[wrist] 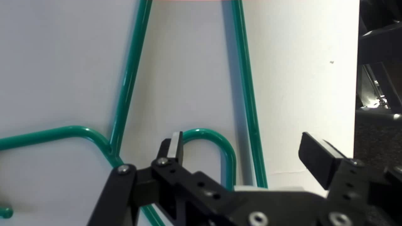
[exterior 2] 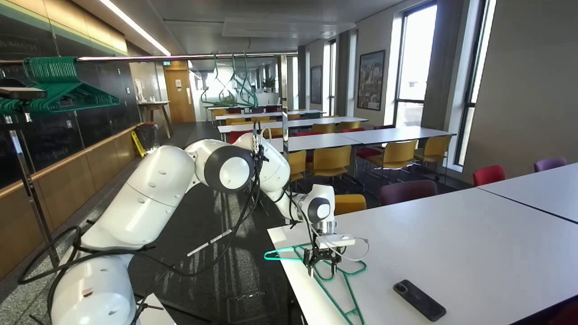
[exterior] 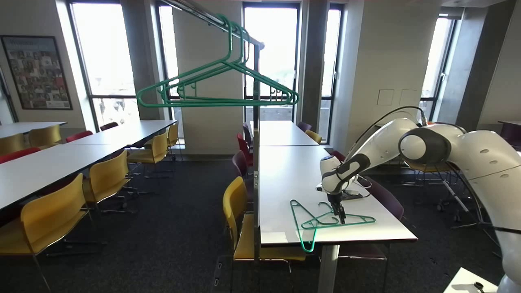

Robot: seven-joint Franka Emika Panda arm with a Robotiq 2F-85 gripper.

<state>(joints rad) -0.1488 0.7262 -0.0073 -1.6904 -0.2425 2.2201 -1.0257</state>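
wrist view: gripper [wrist: 243, 149] stood spread, nothing pinched; hanger bar [wrist: 249, 97] ran between jaws, long axis roughly square to closing direction.

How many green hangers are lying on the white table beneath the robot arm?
2. In an exterior view, one hanger overhangs the edge of the table; the other hanger crosses it, below the open jaws. No others show there.
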